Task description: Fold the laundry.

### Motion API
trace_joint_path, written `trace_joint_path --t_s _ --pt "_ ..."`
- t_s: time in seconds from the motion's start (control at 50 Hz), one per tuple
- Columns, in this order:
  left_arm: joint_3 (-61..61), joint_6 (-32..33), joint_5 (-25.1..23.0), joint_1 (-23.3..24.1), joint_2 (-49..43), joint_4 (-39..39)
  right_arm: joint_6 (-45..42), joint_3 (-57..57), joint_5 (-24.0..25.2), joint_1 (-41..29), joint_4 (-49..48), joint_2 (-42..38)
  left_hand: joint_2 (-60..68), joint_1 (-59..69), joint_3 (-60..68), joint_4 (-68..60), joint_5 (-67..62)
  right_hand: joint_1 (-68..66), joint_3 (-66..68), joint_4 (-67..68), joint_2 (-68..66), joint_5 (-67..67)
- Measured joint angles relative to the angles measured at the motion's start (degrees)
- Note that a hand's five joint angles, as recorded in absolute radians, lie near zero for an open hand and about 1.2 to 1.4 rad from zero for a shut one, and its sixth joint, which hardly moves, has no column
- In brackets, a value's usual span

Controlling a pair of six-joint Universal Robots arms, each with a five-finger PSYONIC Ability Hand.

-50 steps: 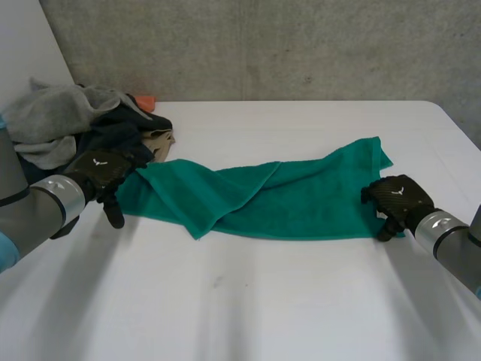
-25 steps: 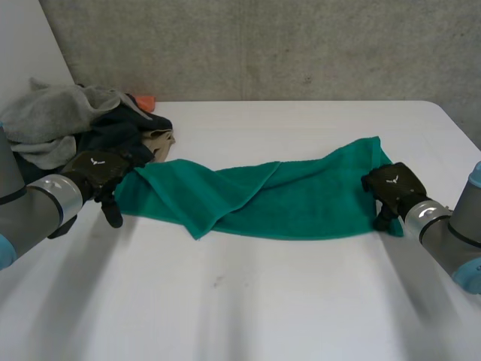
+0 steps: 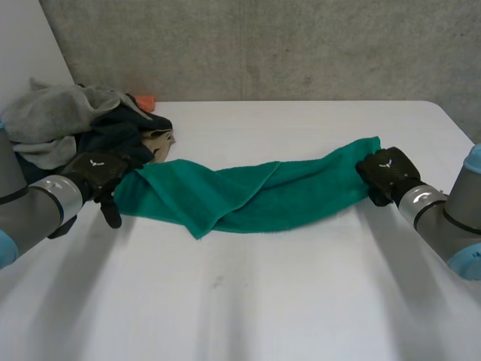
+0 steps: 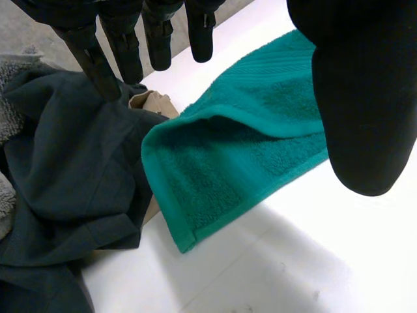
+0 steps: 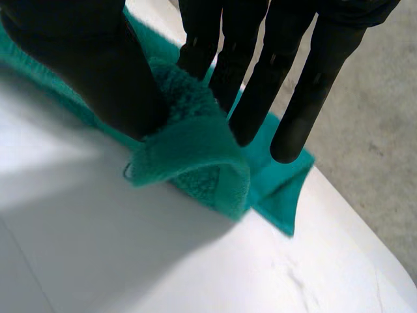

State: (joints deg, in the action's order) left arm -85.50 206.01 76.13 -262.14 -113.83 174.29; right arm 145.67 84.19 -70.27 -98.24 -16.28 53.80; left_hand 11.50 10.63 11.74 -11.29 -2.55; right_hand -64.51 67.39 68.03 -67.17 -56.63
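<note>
Green towel (image 3: 255, 197), held at one end
Right hand (image 5: 104, 59) pinches its end, thumb against fingers; left hand (image 4: 365, 98) hovers over the other corner, fingers straight, gripping nothing.

Teal terry-cloth towel (image 3: 255, 197), fuzzy pile with a flat woven hem, lies on a smooth, matt white table (image 3: 263, 301). At the table's far left corner: a smooth dark navy cloth garment (image 4: 65, 169) and fleecy grey cloth (image 3: 45, 113).

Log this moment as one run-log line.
task: fold laundry | left hand: open, at left end of green towel | right hand: pinching right end | towel state: rumpled lengthwise on table, not yet folded
</note>
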Motion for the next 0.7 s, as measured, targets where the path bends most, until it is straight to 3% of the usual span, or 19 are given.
trace_joint_path --t_s 0.24,0.4,0.46,0.48,0.56,0.7 --pt "-0.2 -1.1 -0.8 1.1 -0.6 1.1 4.1 -0.3 2.8 -7.2 14.6 19.1 0.0 0.0 0.0 0.0 0.0 0.0 0.0 0.2 0.0 0.0" --pt "0.3 -2.7 -0.2 3.7 -3.2 0.8 18.8 -7.0 3.4 -12.2 22.6 31.8 0.0 0.0 0.0 0.0 0.0 0.0 0.0 0.4 0.0 0.0" --pt "0.5 -2.8 0.1 4.3 -3.9 0.7 22.8 -8.3 3.5 -13.0 23.3 33.4 0.0 0.0 0.0 0.0 0.0 0.0 0.0 0.4 0.0 0.0" --pt "1.0 -3.0 1.0 5.2 -5.2 0.5 28.7 -10.2 3.5 -14.4 23.7 35.4 0.0 0.0 0.0 0.0 0.0 0.0 0.0 0.4 0.0 0.0" --pt "2.2 -3.2 2.9 6.8 -7.1 0.5 36.7 -12.3 3.4 -16.5 23.8 38.1 0.0 0.0 0.0 0.0 0.0 0.0 0.0 0.4 0.0 0.0" --pt "5.9 -4.7 7.5 10.2 -10.9 0.8 46.9 -13.9 3.5 -19.0 23.7 41.0 0.0 0.0 0.0 0.0 0.0 0.0 0.0 0.4 0.0 0.0"
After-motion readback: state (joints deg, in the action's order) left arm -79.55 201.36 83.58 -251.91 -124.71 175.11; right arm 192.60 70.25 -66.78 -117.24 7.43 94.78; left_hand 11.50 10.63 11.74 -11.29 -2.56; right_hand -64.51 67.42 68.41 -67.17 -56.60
